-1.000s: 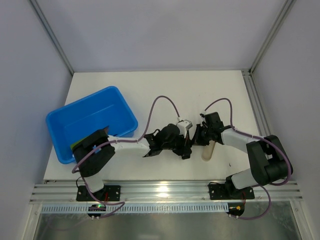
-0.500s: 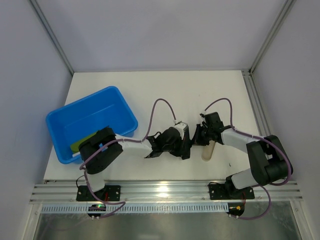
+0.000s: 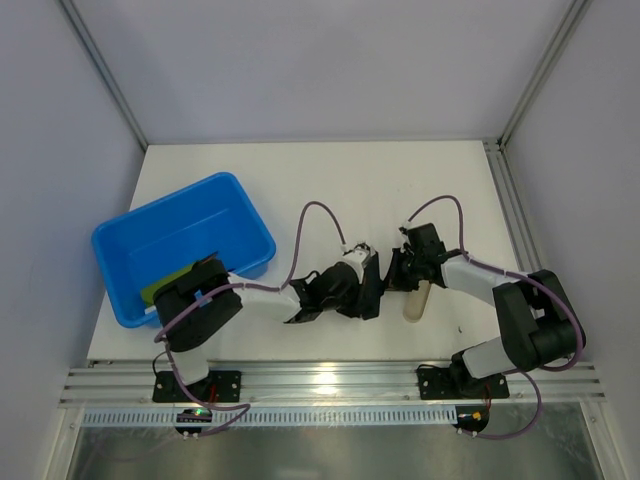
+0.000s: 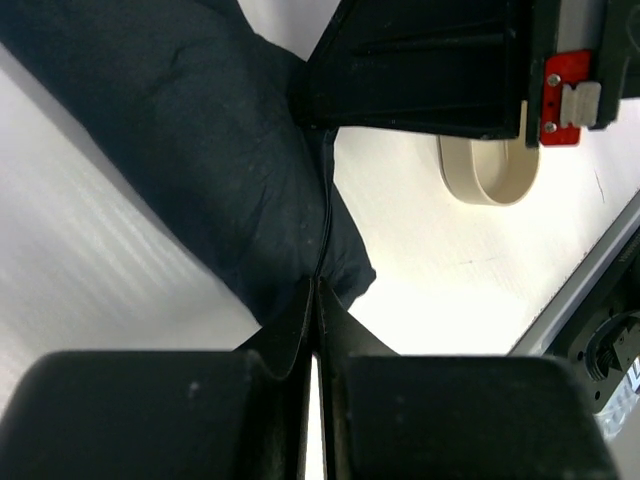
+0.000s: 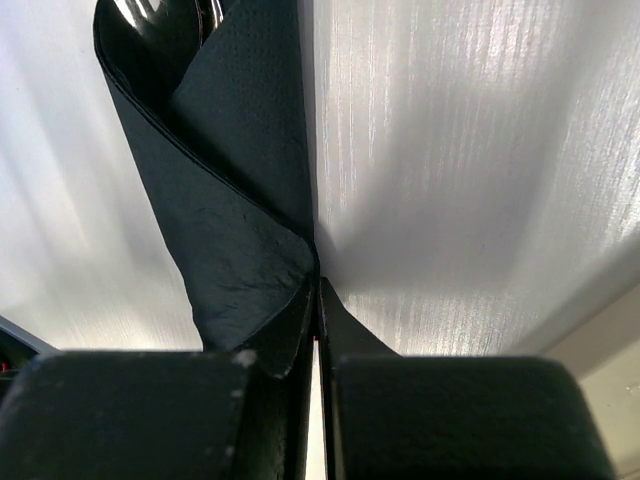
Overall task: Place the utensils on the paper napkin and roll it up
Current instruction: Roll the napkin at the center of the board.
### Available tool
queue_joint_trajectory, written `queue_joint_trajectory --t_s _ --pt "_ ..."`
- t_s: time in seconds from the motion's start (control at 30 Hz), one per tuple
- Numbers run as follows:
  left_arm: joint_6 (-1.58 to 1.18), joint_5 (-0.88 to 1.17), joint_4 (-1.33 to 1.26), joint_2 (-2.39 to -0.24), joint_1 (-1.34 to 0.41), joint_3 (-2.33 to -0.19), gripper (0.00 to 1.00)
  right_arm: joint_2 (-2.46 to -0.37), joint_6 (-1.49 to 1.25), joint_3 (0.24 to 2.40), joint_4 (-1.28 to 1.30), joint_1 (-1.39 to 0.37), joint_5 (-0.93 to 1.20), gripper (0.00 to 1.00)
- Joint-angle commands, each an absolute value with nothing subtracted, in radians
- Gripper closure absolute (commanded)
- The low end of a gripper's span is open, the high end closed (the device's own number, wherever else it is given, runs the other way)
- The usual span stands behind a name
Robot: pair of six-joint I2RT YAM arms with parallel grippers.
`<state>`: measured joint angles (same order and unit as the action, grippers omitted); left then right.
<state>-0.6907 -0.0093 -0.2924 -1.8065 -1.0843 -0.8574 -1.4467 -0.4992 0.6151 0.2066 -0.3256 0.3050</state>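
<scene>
The paper napkin (image 5: 235, 200) is a slim black roll lying on the white table between my two grippers. A shiny bit of the utensils (image 5: 128, 12) shows in the roll's open far end; the rest is hidden inside. My right gripper (image 5: 318, 285) is shut on the near end of the paper. My left gripper (image 4: 318, 285) is shut on a fold at the same end of the napkin (image 4: 210, 150), facing the right gripper (image 4: 430, 70). From above, the left gripper (image 3: 372, 292) and right gripper (image 3: 397, 268) meet at mid-table, covering the roll.
A long beige open tray lies just right of the grippers, near the right forearm, and one end (image 4: 490, 175) shows in the left wrist view. A blue tub (image 3: 180, 245) stands at the left with something green (image 3: 155, 293) in its near corner.
The left wrist has turned and shifted slightly to the left and down toward the table, both grippers staying shut. The right arm has barely moved.
</scene>
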Motion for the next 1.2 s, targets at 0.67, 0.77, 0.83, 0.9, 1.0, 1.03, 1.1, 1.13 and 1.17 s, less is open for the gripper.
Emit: queue_joint_trajectory --t_s 0.67,0.77,0.83,0.9,1.0,1.03,1.1,1.13,1.17 --pt "-0.681 -0.078 -0.181 -1.664 -1.094 -0.824 1.0 -1.485 -0.468 0.652 0.268 -0.35 0.15 0.97" --pt "-0.69 -0.061 -0.222 -1.674 -1.094 -0.81 1.0 -1.496 -0.477 0.653 0.285 -0.356 0.108 0.96" --pt "-0.695 -0.048 -0.239 -1.678 -1.094 -0.804 1.0 -1.503 -0.483 0.658 0.299 -0.37 0.071 0.96" --pt "-0.698 -0.04 -0.267 -1.686 -1.094 -0.804 1.0 -1.516 -0.489 0.666 0.305 -0.376 0.068 0.96" --pt "-0.696 -0.037 -0.294 -1.684 -1.094 -0.804 1.0 -1.522 -0.494 0.669 0.304 -0.385 0.066 0.97" --pt "-0.693 -0.04 -0.299 -1.686 -1.094 -0.807 1.0 -1.522 -0.494 0.67 0.304 -0.388 0.067 0.96" --pt "-0.684 -0.037 -0.31 -1.696 -1.095 -0.814 1.0 -1.523 -0.495 0.672 0.298 -0.39 0.075 0.96" --pt "-0.681 -0.034 -0.31 -1.704 -1.094 -0.827 1.0 -1.525 -0.497 0.672 0.296 -0.393 0.081 0.96" --pt "-0.675 -0.035 -0.311 -1.718 -1.094 -0.834 1.0 -1.526 -0.497 0.673 0.295 -0.393 0.084 0.97"
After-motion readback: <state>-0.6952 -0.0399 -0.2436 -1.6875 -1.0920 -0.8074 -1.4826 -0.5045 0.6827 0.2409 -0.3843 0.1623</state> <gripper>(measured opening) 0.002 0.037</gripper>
